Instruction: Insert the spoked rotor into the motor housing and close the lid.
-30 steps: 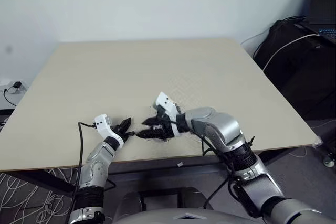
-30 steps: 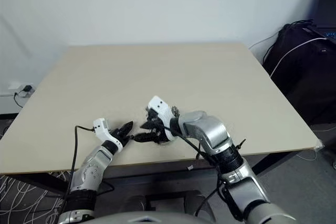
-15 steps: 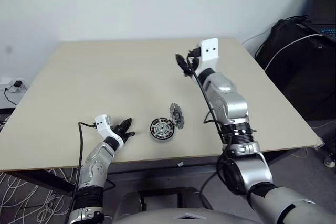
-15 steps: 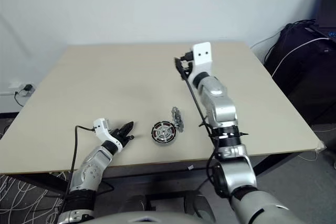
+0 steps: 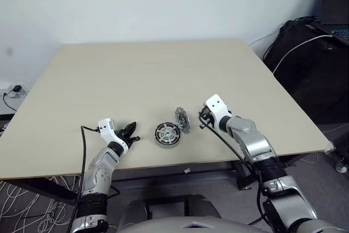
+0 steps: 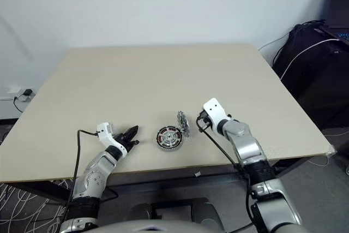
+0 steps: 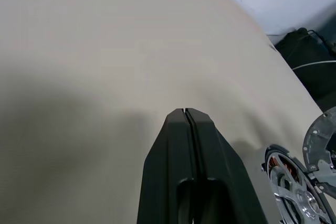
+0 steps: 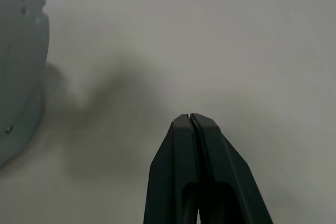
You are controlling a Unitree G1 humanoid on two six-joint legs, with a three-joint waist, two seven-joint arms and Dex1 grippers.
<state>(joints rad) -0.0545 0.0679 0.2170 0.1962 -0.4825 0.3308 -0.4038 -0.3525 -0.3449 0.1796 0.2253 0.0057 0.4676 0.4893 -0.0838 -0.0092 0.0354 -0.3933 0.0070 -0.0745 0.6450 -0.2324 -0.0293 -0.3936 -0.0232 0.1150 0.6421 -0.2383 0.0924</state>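
The pale beige surface [image 5: 136, 75] stands before a white wall [image 5: 136, 4]. Near its front edge lies the motor housing [image 5: 167, 134], round, copper windings showing; the lid [image 5: 182, 120] leans tilted against it. The left hand [image 5: 131, 133] and right hand [image 5: 203, 119] are closed, holding nothing
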